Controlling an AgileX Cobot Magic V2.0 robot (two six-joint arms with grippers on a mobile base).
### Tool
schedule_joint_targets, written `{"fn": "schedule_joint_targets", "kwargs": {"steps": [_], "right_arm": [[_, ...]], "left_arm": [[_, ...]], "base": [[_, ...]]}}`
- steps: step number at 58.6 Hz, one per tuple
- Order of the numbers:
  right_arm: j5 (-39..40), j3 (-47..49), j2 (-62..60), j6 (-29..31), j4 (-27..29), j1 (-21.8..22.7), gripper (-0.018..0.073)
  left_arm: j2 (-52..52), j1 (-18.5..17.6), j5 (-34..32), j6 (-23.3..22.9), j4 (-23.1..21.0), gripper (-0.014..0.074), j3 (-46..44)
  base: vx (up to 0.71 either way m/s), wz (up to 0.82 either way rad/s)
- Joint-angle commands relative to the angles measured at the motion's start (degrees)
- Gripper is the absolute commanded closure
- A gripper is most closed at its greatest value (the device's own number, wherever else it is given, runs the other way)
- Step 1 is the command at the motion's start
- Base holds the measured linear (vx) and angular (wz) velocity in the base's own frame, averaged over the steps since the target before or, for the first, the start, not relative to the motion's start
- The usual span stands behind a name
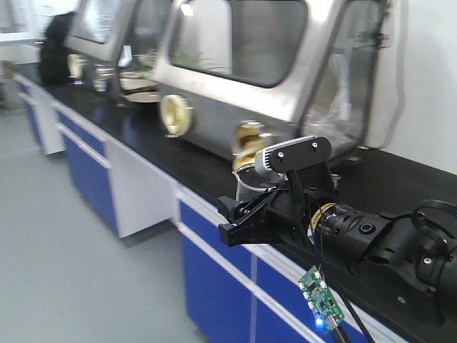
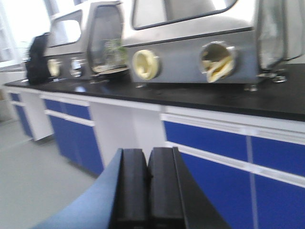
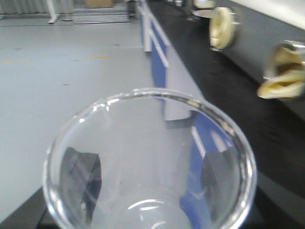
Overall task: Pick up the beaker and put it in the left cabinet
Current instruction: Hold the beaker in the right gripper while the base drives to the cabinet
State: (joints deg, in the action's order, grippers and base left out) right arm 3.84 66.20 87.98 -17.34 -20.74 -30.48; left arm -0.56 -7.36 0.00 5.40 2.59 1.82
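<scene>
carry step: right gripper (image 3: 148,188) clenched on beaker (image 3: 147,143); left gripper (image 2: 148,160) pinched closed, empty.
bench (image 3: 228,95) ran toward 10 o'clock (left cabinet unseen); next move likely needed finding it.

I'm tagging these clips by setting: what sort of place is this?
Probably a laboratory: stainless steel glove boxes with round yellowish ports stand on a long black bench top over blue cupboards, plus a clear glass beaker.

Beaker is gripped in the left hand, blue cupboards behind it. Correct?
No, the right hand grips the beaker, blue cupboards behind it; the right wrist view shows this. The left hand is shut and empty.
</scene>
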Motion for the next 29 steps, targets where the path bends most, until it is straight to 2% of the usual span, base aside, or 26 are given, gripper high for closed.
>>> {"fn": "schedule_joint_targets", "kwargs": {"steps": [1, 29], "right_arm": [[4.45, 1.8, -2.59, -0.13, -0.05, 0.09, 0.0568], [4.4, 1.8, -2.59, -0.13, -0.05, 0.09, 0.0568]], "left_arm": [[-1.06, -0.03, -4.28, -0.15, -0.18, 0.0595, 0.9], [-1.06, -0.03, -4.28, -0.15, -0.18, 0.0595, 0.9]], "base": [[0.02, 0.72], [0.09, 0.58]]}}
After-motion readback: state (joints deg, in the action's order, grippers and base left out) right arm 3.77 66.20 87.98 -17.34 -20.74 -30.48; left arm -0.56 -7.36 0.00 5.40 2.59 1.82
